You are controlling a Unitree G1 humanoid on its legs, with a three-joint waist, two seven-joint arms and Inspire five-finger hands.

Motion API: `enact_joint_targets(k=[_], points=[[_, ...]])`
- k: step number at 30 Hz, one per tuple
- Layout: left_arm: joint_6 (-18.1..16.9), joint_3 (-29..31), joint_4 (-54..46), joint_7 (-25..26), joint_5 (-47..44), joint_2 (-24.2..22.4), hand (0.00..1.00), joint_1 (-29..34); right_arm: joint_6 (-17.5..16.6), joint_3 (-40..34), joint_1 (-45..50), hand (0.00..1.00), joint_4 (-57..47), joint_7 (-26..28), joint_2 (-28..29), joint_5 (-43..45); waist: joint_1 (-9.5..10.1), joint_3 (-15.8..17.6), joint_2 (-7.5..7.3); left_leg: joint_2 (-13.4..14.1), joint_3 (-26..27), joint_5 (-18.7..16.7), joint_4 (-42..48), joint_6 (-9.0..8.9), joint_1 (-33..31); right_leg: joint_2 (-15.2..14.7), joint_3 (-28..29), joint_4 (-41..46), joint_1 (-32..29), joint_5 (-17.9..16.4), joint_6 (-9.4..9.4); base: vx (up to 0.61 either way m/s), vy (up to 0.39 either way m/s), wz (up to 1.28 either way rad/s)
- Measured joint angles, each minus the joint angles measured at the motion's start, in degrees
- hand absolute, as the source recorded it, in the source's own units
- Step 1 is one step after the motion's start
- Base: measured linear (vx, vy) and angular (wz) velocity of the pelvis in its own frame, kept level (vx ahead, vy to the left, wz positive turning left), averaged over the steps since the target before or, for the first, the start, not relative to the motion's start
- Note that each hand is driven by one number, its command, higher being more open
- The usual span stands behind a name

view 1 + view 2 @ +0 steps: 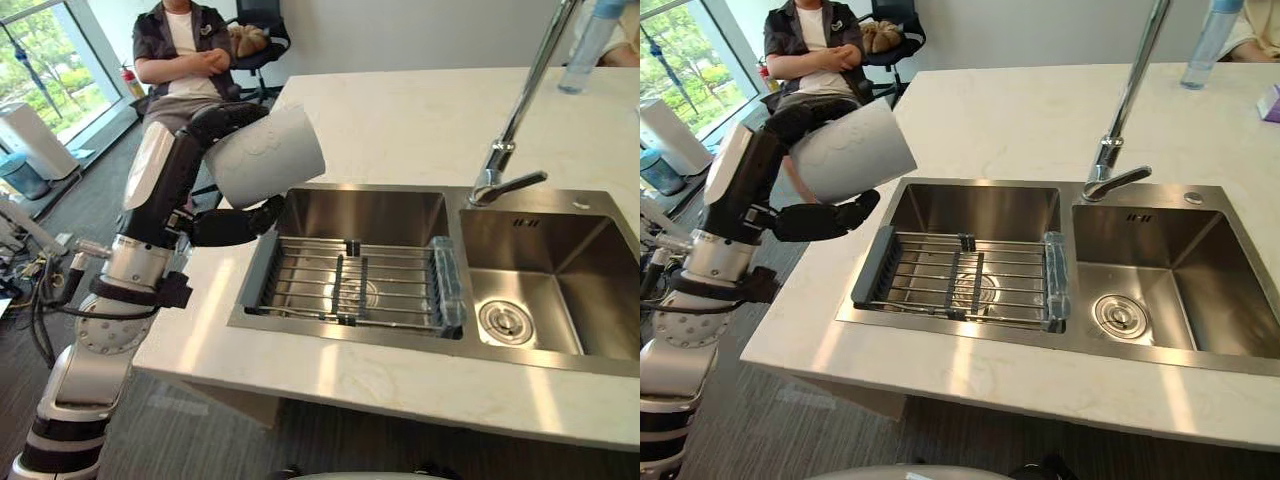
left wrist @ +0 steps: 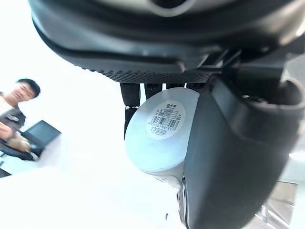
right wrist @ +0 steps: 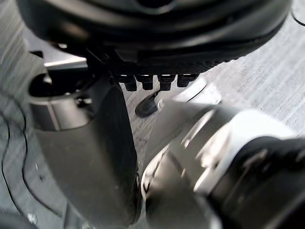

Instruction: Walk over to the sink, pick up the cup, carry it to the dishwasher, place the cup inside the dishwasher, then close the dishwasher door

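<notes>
— One hand has the cup?
— Yes, the left hand (image 1: 190, 170). Its forearm stands upright over the countertop's (image 1: 400, 120) left edge, fingers (image 1: 225, 115) curled over the white cup (image 1: 268, 155) and the thumb (image 1: 240, 222) pressed beneath it.
— Where exactly is the cup?
— In the air, tilted, clear of the countertop, near the far left corner of the left sink basin (image 1: 365, 215), which holds a drying rack (image 1: 350, 285).
— What is hard to make out?
— The cup's mouth. Its base, with a barcode sticker (image 2: 164, 119), faces the wrist, and the thumb covers part of its wall.
— And the right hand (image 3: 90, 152)?
— Above grey floor; I cannot tell whether it grips anything.
— Anything cut off?
— The faucet (image 1: 510, 150), the bottle (image 1: 590, 45) at the far right corner and the seated person (image 1: 185, 50) all run off at the top.
</notes>
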Motion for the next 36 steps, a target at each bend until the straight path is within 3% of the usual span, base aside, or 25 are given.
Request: enact_joint_targets(k=[5, 7, 8, 9, 10, 11, 12, 14, 15, 16, 19, 20, 23, 24, 25, 26, 27, 28, 29, 30, 31, 32, 33, 34, 36], points=[[0.05, 6.54, 0.61, -0.01, 0.07, -0.51, 0.00, 8.17, 0.57, -0.08, -1.54, 1.00, 0.92, 0.63, -0.43, -6.60, 1.95, -0.32, 0.83, -0.58, -3.31, -0.04, 1.45, 0.55, -2.15, -0.14, -3.43, 0.06, 1.04, -0.77, 0.40, 0.00, -0.010, 0.33], [0.05, 9.37, 0.78, -0.01, 0.08, -2.30, 0.00, 11.46, 0.71, -1.98, -1.43, 1.00, 1.94, 0.69, -0.73, -8.24, 3.08, -0.54, 1.19, -1.84, -4.12, 1.64, -0.97, 2.25, -1.88, -1.18, -6.57, 0.96, 2.14, -2.12, 1.21, -0.01, -0.015, 0.70], [0.06, 10.02, 0.79, 0.02, 0.07, -2.90, 0.00, 12.14, 0.69, -2.60, -1.39, 1.00, 2.32, 0.71, -0.83, -8.62, 3.13, -0.64, 1.23, -2.47, -3.95, 2.44, -2.61, 3.86, -1.74, -1.87, -8.03, 1.60, 2.45, -2.85, 1.25, 0.00, 0.006, 1.18], [0.12, 10.70, 0.87, 0.02, 0.06, -3.46, 0.00, 12.74, 0.66, -3.80, -0.97, 1.00, 2.45, 0.59, -0.86, -8.81, 3.22, -0.67, 1.27, -3.34, -2.02, 3.86, -5.75, 8.88, -1.39, -3.28, -11.49, 3.06, 3.23, -3.29, 0.92, 0.02, 0.023, 1.67], [0.12, 10.86, 1.04, 0.03, 0.03, -3.45, 0.00, 12.45, 0.59, -4.81, -0.24, 1.00, 2.14, 0.56, -0.57, -8.78, 2.64, -0.54, 1.16, -2.19, 6.70, 5.03, -7.01, 13.89, -1.59, -4.32, -16.25, 4.02, 4.91, -3.38, 1.08, 0.02, 0.021, 1.91], [0.05, 10.84, 1.10, 0.02, 0.03, -3.45, 0.00, 12.30, 0.57, -4.99, 0.14, 1.00, 1.94, 0.56, -0.60, -8.71, 2.26, -0.50, 1.25, -1.17, 11.60, 5.09, -6.83, 14.65, -2.06, -4.66, -19.00, 4.33, 5.87, -3.41, 1.06, 0.06, 0.111, 2.49], [-0.41, 10.76, 1.57, 0.03, -0.03, -3.45, 0.00, 11.69, 0.37, -5.02, 1.07, 1.00, 1.06, 0.41, -0.74, -8.62, 1.87, -0.35, 1.42, 1.13, 24.18, 7.43, -4.13, 18.16, -2.87, -6.17, -25.51, 6.50, 8.38, -4.23, 1.51, 0.06, 0.137, 2.11], [-1.05, 10.00, 3.02, 0.19, -0.07, -4.41, 0.00, 10.13, -0.07, -5.66, 1.84, 1.00, 0.04, 0.02, -1.87, -8.59, 1.64, 0.80, 3.33, 1.22, 31.81, 11.14, -0.65, 16.77, -3.19, -9.38, -31.18, 13.80, 10.15, -7.11, 1.28, 0.04, 0.224, 2.03], [-1.02, 10.51, 3.77, 1.77, -0.78, -4.49, 0.00, 9.62, -1.97, -7.15, 2.16, 1.00, -0.16, 0.27, -1.35, -8.24, 1.65, 1.89, 3.66, 1.07, 32.42, 11.17, 0.17, 16.69, -4.08, -7.78, -30.68, 15.10, 9.63, -12.60, 1.10, -0.14, 0.149, 2.30], [-1.09, 11.33, 4.39, 3.50, -1.82, -5.01, 0.00, 9.49, -2.76, -7.19, 3.57, 1.00, -2.35, 0.87, 0.74, -7.90, 0.40, 2.18, 2.20, -0.46, 30.84, 10.49, 0.64, 15.95, -5.95, -7.31, -29.49, 13.74, 9.79, -12.32, 0.84, -0.17, 0.062, 1.80], [-1.65, 11.55, 4.71, 6.02, -4.04, -6.73, 0.00, 10.14, -2.23, -7.16, 3.37, 1.00, -1.69, 0.41, 0.50, -7.63, 2.89, 2.39, 2.03, 2.76, 36.18, 1.78, 10.28, 13.93, -7.18, -8.83, -30.02, 15.75, 9.84, -12.24, 2.90, -0.02, 0.086, 0.48], [-2.88, 11.30, 4.73, 6.30, -4.61, -7.24, 0.00, 10.07, -1.06, -6.47, 2.67, 1.00, -1.58, 0.44, -0.69, -7.60, 3.16, 2.68, 1.72, 1.91, 37.33, 0.66, 11.45, 11.69, -6.69, -9.84, -30.34, 17.11, 10.70, -12.38, 3.30, 0.00, 0.198, 0.31], [-5.24, 6.88, 4.49, 7.10, -5.08, -8.35, 0.00, 7.73, -0.48, -5.57, 1.73, 1.00, -1.56, 0.50, -0.29, -7.62, 2.51, 4.11, -0.43, -2.67, 35.44, -1.06, 9.41, 13.11, -6.96, -12.32, -31.59, 17.91, 11.75, -12.48, 2.47, -0.05, 0.253, 0.58], [-5.73, 5.42, 4.21, 7.07, -5.08, -9.73, 0.00, 7.70, -0.13, -5.66, 0.89, 1.00, -1.56, 0.50, -0.24, -7.66, 2.30, 4.86, -1.63, -3.57, 38.08, -1.75, 9.38, 13.58, -6.53, -13.19, -32.46, 17.92, 12.32, -12.27, 1.82, -0.06, 0.244, 0.66], [-5.82, 4.75, 4.10, 7.03, -5.07, -10.27, 0.00, 7.70, 0.05, -5.64, 0.75, 1.00, -1.52, 0.36, 0.15, -7.79, 2.24, 5.31, -2.49, -3.47, 40.19, -2.75, 10.78, 13.91, -6.04, -14.23, -33.13, 17.93, 12.68, -12.06, 1.44, 0.05, 0.279, 0.57], [-5.85, 3.69, 3.57, 7.01, -5.06, -11.38, 0.00, 7.69, 0.33, -5.69, 0.90, 1.00, -1.66, 0.28, -0.12, -8.09, 2.21, 5.51, -2.74, -1.83, 43.22, -6.76, 15.67, 14.63, -5.87, -15.73, -34.28, 20.69, 13.63, -11.94, 1.53, 0.10, 0.178, 0.60], [-5.85, 2.66, 3.17, 7.00, -5.05, -12.59, 0.00, 7.29, 0.41, -6.12, 1.24, 1.00, -2.02, 0.27, -0.39, -8.14, 1.83, 5.85, -3.13, -3.43, 41.30, -7.92, 16.36, 14.35, -5.99, -18.27, -34.21, 25.36, 14.07, -11.20, 0.85, 0.13, 0.375, 1.34], [-5.87, -0.19, 2.82, 6.99, -5.12, -15.12, 0.00, 5.96, 0.32, -8.49, 2.59, 1.00, -4.14, 0.33, -0.41, -8.61, 0.62, 5.90, -3.28, -7.57, 36.68, -7.38, 13.02, 15.49, -5.36, -22.65, -29.53, 35.94, 12.09, -6.16, -6.70, 0.07, 0.306, 1.59], [-5.97, -1.48, 2.71, 6.96, -5.14, -15.71, 0.00, 5.21, 0.41, -9.20, 2.93, 1.00, -4.50, 0.52, -0.27, -8.62, 0.00, 5.89, -3.23, -9.03, 34.14, -6.82, 11.38, 16.01, -5.16, -23.43, -25.75, 40.08, 10.34, -2.54, -11.51, 0.05, 0.313, 2.04], [-6.49, -3.49, 2.75, 6.96, -5.50, -16.45, 0.00, 3.86, 0.50, -10.57, 3.14, 1.00, -4.52, 0.78, 0.43, -8.51, -1.02, 5.58, -2.61, -10.43, 29.46, -5.71, 9.08, 17.02, -5.28, -22.69, -17.66, 46.35, 6.61, -2.20, -13.67, 0.04, 0.172, 2.38], [-7.11, -6.09, 3.47, 6.99, -6.24, -17.90, 0.00, 2.08, 0.40, -11.89, 2.79, 1.00, -5.41, 1.43, 1.78, -8.50, -2.51, 5.88, -3.05, -12.90, 23.09, -3.62, 5.70, 18.06, -5.22, -17.64, -7.21, 54.44, 0.75, -8.18, -11.14, 0.03, 0.139, 2.57], [-7.63, -8.41, 4.63, 6.93, -6.61, -18.92, 0.00, 1.14, 0.09, -11.84, 2.93, 1.00, -5.64, 1.90, 2.46, -8.53, -3.41, 5.85, -3.18, -14.15, 19.47, -2.76, 4.08, 18.09, -4.98, -14.09, -2.97, 56.82, -1.53, -10.78, -10.29, 0.06, 0.099, 3.17], [-7.86, -13.27, 7.62, 6.94, -6.85, -20.63, 0.00, -0.52, -0.11, -10.92, 3.65, 1.00, -6.02, 2.41, 3.30, -8.56, -4.39, 5.82, -3.29, -16.08, 13.35, -1.88, 1.68, 17.46, -3.78, -7.12, 2.85, 58.50, -4.46, -14.91, -8.37, 0.13, 0.041, 3.23], [-7.36, -18.42, 9.84, 6.88, -6.76, -20.70, 0.00, -0.66, -0.29, -9.36, 3.98, 1.00, -6.50, 2.32, 3.46, -8.58, -5.24, 5.73, -3.38, -16.77, 11.27, -1.60, 0.23, 17.21, -1.95, -2.88, 5.42, 57.70, -6.94, -17.52, -6.34, 0.19, 0.015, 3.06], [-5.43, -23.74, 10.39, 5.82, -6.62, -18.99, 0.00, -0.40, -0.76, -6.38, 3.46, 1.00, -6.78, 2.15, 2.85, -8.69, -4.06, 5.72, -3.44, -19.04, 7.40, -1.38, -1.39, 18.33, 0.25, -2.88, 6.65, 55.14, -12.43, -20.12, -5.41, 0.30, 0.073, 1.83]])
